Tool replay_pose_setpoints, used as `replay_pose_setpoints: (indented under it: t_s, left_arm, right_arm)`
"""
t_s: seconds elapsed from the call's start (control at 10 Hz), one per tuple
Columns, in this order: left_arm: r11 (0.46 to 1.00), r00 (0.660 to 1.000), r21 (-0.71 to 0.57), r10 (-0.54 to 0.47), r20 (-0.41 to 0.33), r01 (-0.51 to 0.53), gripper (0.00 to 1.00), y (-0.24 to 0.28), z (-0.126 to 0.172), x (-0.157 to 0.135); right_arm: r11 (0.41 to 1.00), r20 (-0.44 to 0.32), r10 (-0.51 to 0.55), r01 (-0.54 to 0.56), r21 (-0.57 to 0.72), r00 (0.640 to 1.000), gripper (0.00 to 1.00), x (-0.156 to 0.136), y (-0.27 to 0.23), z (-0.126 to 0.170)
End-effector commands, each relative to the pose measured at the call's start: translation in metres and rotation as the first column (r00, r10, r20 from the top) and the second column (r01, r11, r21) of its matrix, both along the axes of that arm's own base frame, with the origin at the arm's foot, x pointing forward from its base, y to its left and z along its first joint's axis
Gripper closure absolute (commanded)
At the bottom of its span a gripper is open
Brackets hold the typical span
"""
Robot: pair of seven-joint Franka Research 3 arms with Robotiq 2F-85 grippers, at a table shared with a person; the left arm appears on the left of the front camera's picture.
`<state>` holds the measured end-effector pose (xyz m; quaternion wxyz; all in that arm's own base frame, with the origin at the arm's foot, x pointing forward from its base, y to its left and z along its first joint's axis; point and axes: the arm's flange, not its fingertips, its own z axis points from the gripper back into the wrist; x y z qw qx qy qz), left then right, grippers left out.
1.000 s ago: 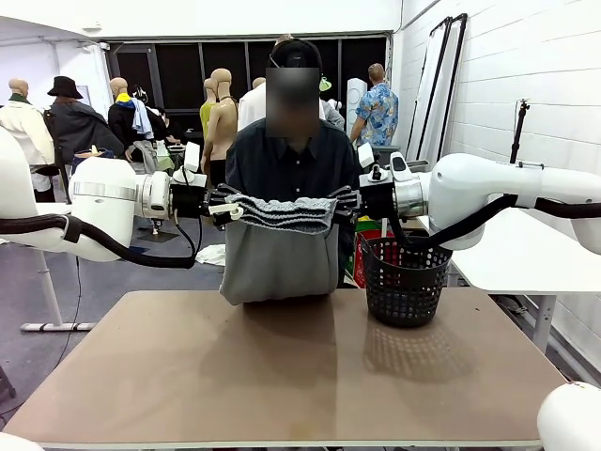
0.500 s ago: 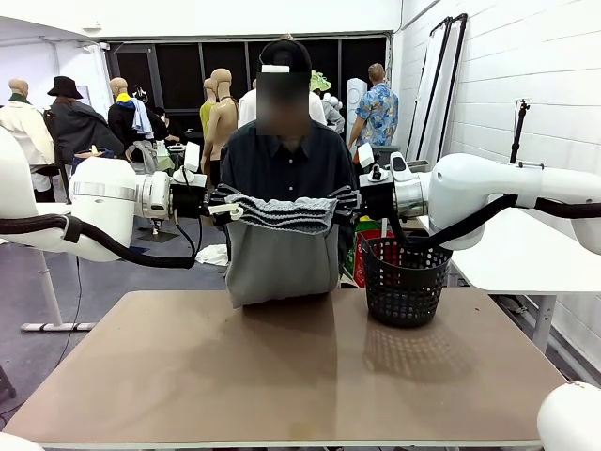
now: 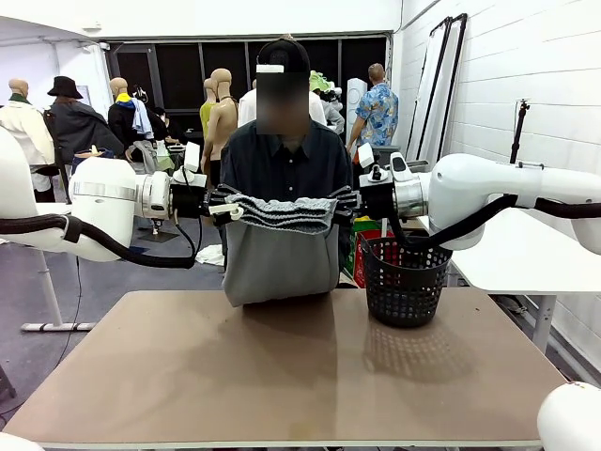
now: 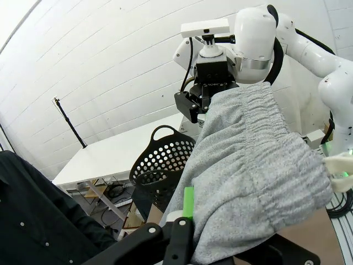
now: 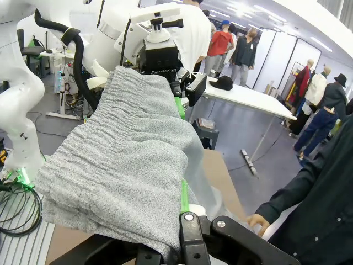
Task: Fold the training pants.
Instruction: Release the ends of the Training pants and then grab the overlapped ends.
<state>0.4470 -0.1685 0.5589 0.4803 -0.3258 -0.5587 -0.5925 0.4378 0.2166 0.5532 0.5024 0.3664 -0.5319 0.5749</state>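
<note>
In the front view, the training pants [image 3: 281, 256] hang in the middle of the frame, above the far edge of the brown table [image 3: 282, 376]. Their gathered waistband is stretched level between the two arms. The left gripper [image 3: 220, 202] comes in from the picture's left and is clamped on the waistband's left end. The right gripper [image 3: 346, 199] comes from the right and is clamped on the other end. The grey cloth drops from the waistband, and its lower edge is at about the level of the tabletop's far edge. A person [image 3: 289, 160] in a dark shirt stands right behind the garment. A black mesh basket [image 3: 406, 280] sits on the table at centre right, just beside the pants.

In the left wrist view, the left gripper [image 4: 185, 229] rises from the bottom edge with its fingers pinched tight on the waistband. One green pad [image 4: 188, 201] shows against the cloth. The training pants [image 4: 251, 176] run from there to the upper middle, where the right gripper [image 4: 199, 109] grips the far end. The basket [image 4: 160, 164] lies below it at centre.

In the right wrist view, the right gripper [image 5: 185, 218] at the bottom edge is closed on the bunched waistband. The training pants [image 5: 124, 160] run up to the left gripper [image 5: 185, 94] at upper centre. The person's hand [image 5: 257, 222] is by the lower end of the hanging pants at lower right.
</note>
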Motion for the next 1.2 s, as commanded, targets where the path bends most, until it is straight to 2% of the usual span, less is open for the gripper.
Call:
replay_pose_setpoints:
  t_s: [0.0, 1.1]
  left_arm:
    - [1.0, 1.0, -0.027, 0.001, 0.019, -0.001, 1.0, -0.0012, -0.0001, -0.0039]
    - [1.0, 1.0, -0.027, 0.001, 0.019, -0.001, 1.0, -0.0012, -0.0001, -0.0039]
  right_arm:
    - [1.0, -0.004, 0.002, -0.002, -0.002, 1.0, 1.0, -0.0027, 0.004, 0.0026]
    - [1.0, -0.004, 0.002, -0.002, -0.002, 1.0, 1.0, -0.0027, 0.004, 0.0026]
